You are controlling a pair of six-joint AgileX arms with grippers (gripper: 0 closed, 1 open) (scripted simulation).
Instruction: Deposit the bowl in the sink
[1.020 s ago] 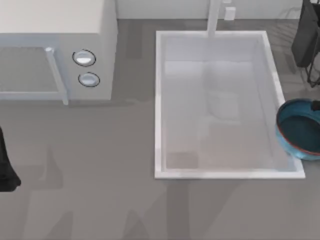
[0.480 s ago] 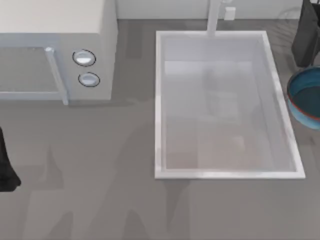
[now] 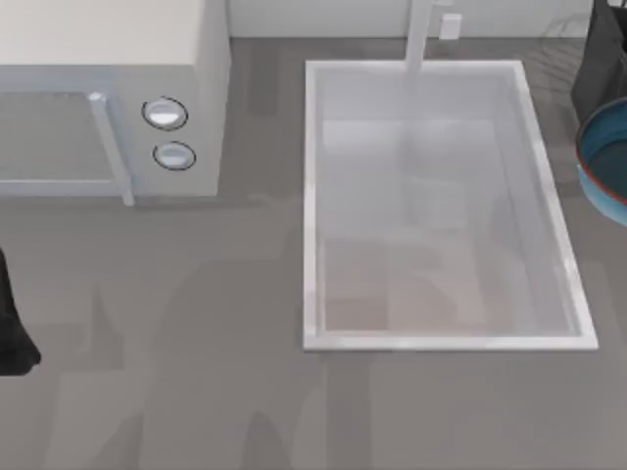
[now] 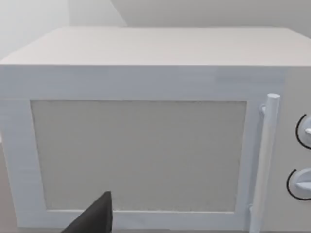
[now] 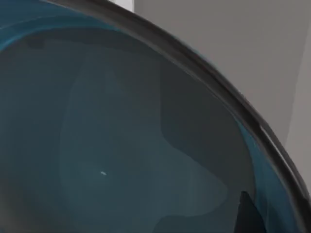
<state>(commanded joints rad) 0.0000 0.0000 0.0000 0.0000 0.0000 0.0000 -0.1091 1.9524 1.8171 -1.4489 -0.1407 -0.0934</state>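
The blue bowl [image 3: 607, 162], with a reddish-brown rim and teal inside, hangs at the top view's right edge, just right of the sink's far half and partly cut off by the frame. In the right wrist view its teal inside [image 5: 121, 145] sits very close, with one dark finger [image 5: 248, 216] at its rim. My right arm [image 3: 600, 59] is out of the top view, off its right edge, gripper shut on the bowl. The white sink [image 3: 312, 196] has a pale grey floor with nothing in it. My left arm [image 3: 12, 323] is parked at the table's left edge.
A white microwave [image 3: 108, 59] with two round knobs [image 3: 165, 114] and a bar handle stands at the far left, its door [image 4: 141, 155] closed. A white faucet post [image 3: 419, 34] rises at the sink's far rim. Grey tabletop lies in front of the sink.
The bowl has moved along the sink's right side from beside the near right corner toward the far end, and farther off the right edge. The left arm has not moved.
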